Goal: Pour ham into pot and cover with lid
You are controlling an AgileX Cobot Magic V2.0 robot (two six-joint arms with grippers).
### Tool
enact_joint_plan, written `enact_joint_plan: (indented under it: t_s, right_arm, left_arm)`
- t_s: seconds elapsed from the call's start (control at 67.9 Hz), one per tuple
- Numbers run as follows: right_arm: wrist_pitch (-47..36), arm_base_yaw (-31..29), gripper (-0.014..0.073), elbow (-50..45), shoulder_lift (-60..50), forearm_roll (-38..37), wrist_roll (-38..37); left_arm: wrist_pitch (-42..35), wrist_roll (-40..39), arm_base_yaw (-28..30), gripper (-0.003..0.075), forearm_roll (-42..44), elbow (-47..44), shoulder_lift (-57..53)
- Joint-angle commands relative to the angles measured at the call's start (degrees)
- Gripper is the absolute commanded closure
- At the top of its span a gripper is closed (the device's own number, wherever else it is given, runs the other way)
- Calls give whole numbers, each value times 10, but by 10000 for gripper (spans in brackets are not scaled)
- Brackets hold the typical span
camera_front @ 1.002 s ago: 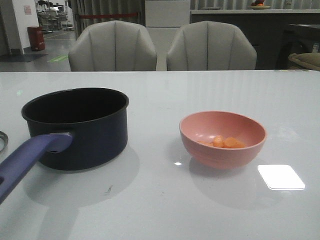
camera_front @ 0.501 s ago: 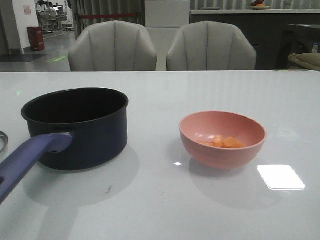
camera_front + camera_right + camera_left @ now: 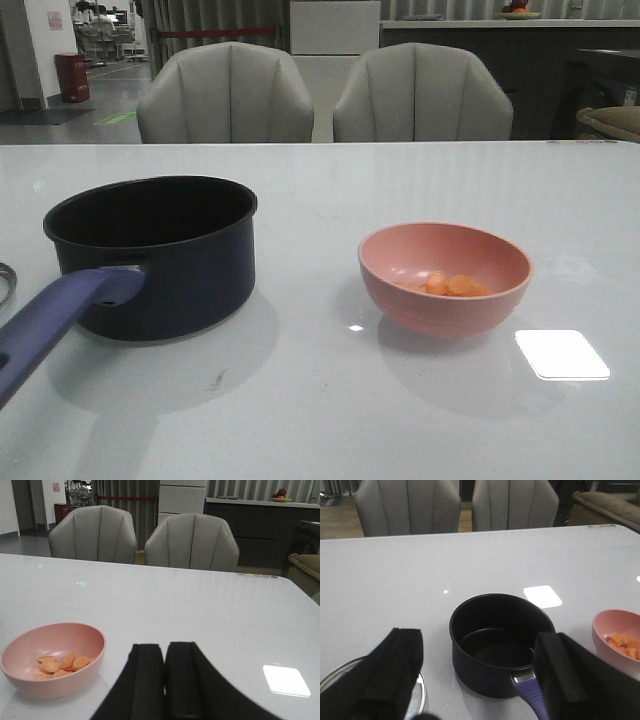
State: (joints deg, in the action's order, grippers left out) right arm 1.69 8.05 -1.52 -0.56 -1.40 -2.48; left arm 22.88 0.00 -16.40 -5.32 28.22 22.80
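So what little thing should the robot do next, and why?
Probably open the right pincer and reach toward the pink bowl. The ham is still in that bowl, the pot looks empty with no lid on it, and the right pincer is shut and holding nothing, away from the bowl.
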Motion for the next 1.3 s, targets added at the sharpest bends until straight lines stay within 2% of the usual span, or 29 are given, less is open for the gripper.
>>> enact_joint_plan:
  t_s: [0.0,0.177,0.324,0.442,0.53,0.545,0.663,1.002,1.075,1.119,1.134,1.149,1.164,1.178,1.281]
  right_arm:
    - [-49,-3,449,3,-11,-8,2]
    - [-55,-3,449,3,-12,-8,2]
    - [-115,-3,449,12,-12,4,2]
    - [-47,-3,449,67,3,31,2]
    - [43,-3,449,122,43,31,2]
    - [81,-3,449,139,54,31,2]
    - [155,-3,449,175,111,29,3]
    - [133,-3,441,178,179,35,2]
    - [133,-3,383,199,212,35,5]
    - [134,-3,296,215,238,35,5]
    - [134,-3,296,215,242,35,5]
    - [135,-3,234,226,258,35,5]
    - [135,-3,234,226,258,35,5]
    - [135,-2,186,232,276,35,5]
    - [132,11,72,266,338,35,5]
  left_arm:
    - [-49,0,-15,249,-7,-9,-48]
    - [-57,0,-24,276,-4,-54,-107]
    - [-62,0,-24,276,-5,-68,-116]
    - [-59,0,-24,276,-5,-68,-116]
    - [-61,0,-24,276,-5,-68,-116]
    - [-61,0,-24,276,-4,-68,-116]
    - [-61,0,-24,276,-4,-68,-116]
    - [-62,0,-24,276,-4,-68,-116]
    - [-62,0,-24,276,-4,-68,-116]
    - [-62,0,-24,276,-5,-68,-116]
    - [-62,0,-24,276,-5,-68,-116]
    - [-62,0,-24,276,-5,-68,-116]
    - [-62,0,-24,276,-5,-68,-116]
    - [-62,0,-24,276,-5,-68,-116]
    - [-62,0,-24,276,-5,-68,-116]
